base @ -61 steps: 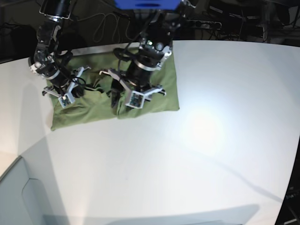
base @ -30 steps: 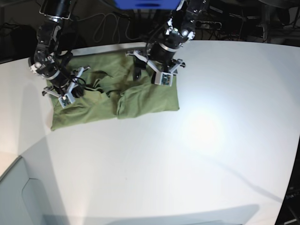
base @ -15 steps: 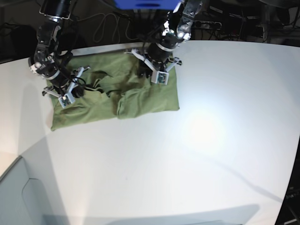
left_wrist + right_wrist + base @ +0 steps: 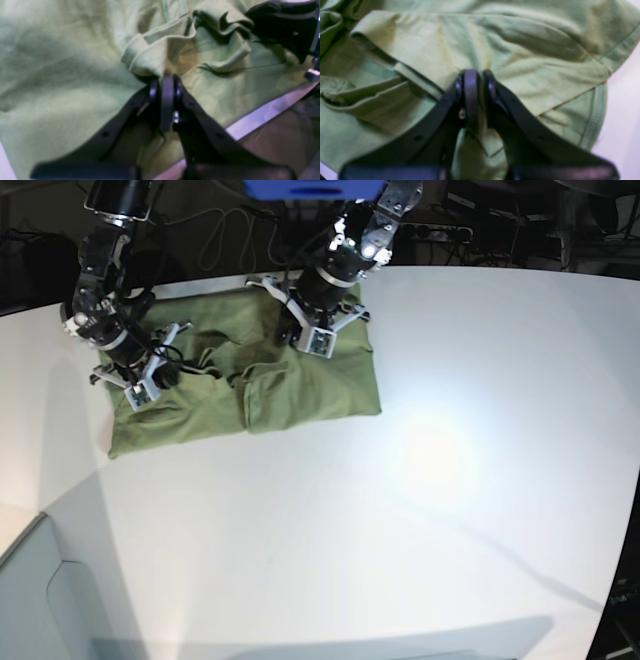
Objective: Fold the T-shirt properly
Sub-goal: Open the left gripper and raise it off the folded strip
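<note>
base view showed the t-shirt [image 4: 300, 385] lying bunched and wrinkled at the far-left part of the white table [image 4: 450, 480], its far edge close to the table's rim. the left gripper [image 4: 308, 340] stood over the garment's far middle; two seconds before it had been higher over the middle of the shirt with its jaws spread, and since then it had travelled up the cloth toward the far edge. within the last second its jaws came together — the left wrist view showed the left gripper's fingertips [image 4: 165, 86] pressed shut on a raised fold of the shirt, beside a hemmed edge that may have been a sleeve or the collar; which, could not be told.

the right gripper [image 4: 140, 385] held the same spot as in every earlier picture, at the shirt's left end. the right wrist view showed its jaws pressed together, pinching a layer of the cloth [image 4: 475, 82] — no change there.

judgement: the left end and the middle were now gripped, so the garment appeared ready to be lifted or drawn over for a fold. the middle remained rumpled, and a fold made without first pulling it taut would likely trap those creases.
</note>
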